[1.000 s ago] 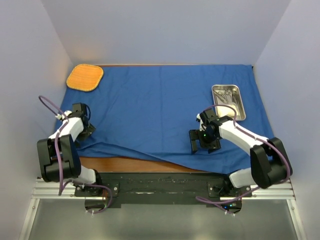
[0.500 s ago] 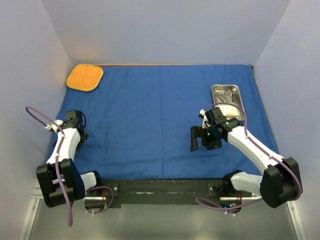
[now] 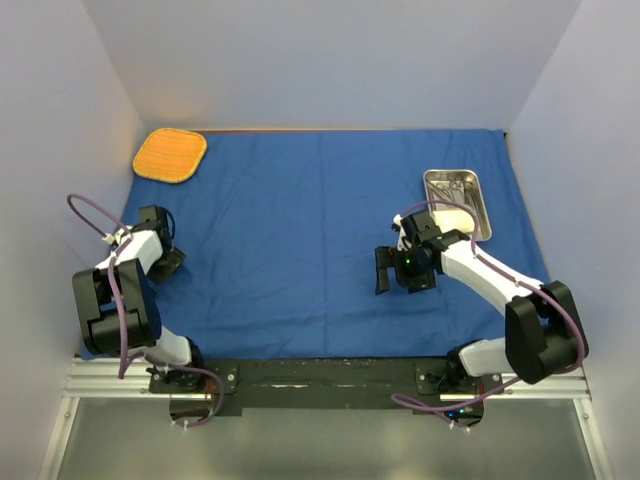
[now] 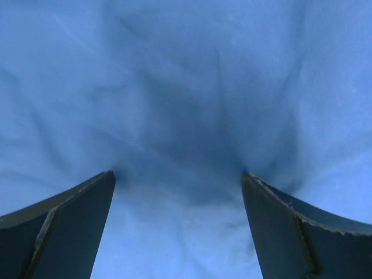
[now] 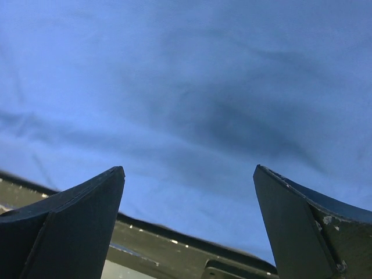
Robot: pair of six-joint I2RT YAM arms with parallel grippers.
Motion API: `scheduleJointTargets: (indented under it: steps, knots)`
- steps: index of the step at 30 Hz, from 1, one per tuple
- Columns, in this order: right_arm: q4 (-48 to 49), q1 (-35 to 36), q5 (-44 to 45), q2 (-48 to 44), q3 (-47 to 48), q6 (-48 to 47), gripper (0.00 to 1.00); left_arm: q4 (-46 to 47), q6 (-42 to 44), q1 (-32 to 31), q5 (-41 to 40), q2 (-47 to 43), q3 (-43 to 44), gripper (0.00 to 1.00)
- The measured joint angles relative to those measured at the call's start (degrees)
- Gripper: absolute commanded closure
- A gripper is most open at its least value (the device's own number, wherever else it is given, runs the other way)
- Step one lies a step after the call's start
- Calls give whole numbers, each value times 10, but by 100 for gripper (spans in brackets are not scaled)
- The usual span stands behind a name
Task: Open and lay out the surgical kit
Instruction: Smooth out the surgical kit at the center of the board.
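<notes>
The surgical kit's blue cloth wrap (image 3: 300,230) lies spread flat over the table. Its shiny steel tray (image 3: 484,205) sits on the cloth at the right, with slim metal instruments (image 3: 450,186) inside and a pale gauze pack (image 3: 456,219) at its near end, partly behind the right arm. My left gripper (image 3: 166,263) is at the cloth's left edge, open, its fingertips (image 4: 107,180) just above bare cloth (image 4: 186,87). My right gripper (image 3: 400,282) hangs open over the cloth (image 5: 186,70) left of the tray, pointing at the near edge, with nothing between its fingers (image 5: 261,174).
An orange rounded-square mat (image 3: 170,154) lies at the far left corner, partly on the cloth. Pale walls close in the left, back and right sides. The black mounting rail (image 3: 320,375) (image 5: 174,244) runs along the near edge, just beyond the cloth's hem.
The cloth's near edge, folded back over bare wood a second ago, now lies flat to the rail. My left gripper has opened wider and moved back up the left edge. The right gripper shifted slightly left.
</notes>
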Motion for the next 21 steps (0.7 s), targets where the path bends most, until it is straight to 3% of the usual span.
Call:
scheduleJointTargets:
  steps: [4, 9, 15, 21]
  knots:
    - [21, -46, -4, 1, -59, 30, 1, 12, -6, 0, 3, 3, -3, 3]
    - [14, -136, -3, -75, -115, 99, 1, 26, -20, 9, 0, -60, -64, 3]
    - [-30, -186, 52, -117, -113, 140, 1, 4, -14, 21, 0, -70, -60, 2]
    - [-35, -188, 108, -121, -58, 140, 1, -9, 11, 19, 4, -70, -3, 2]
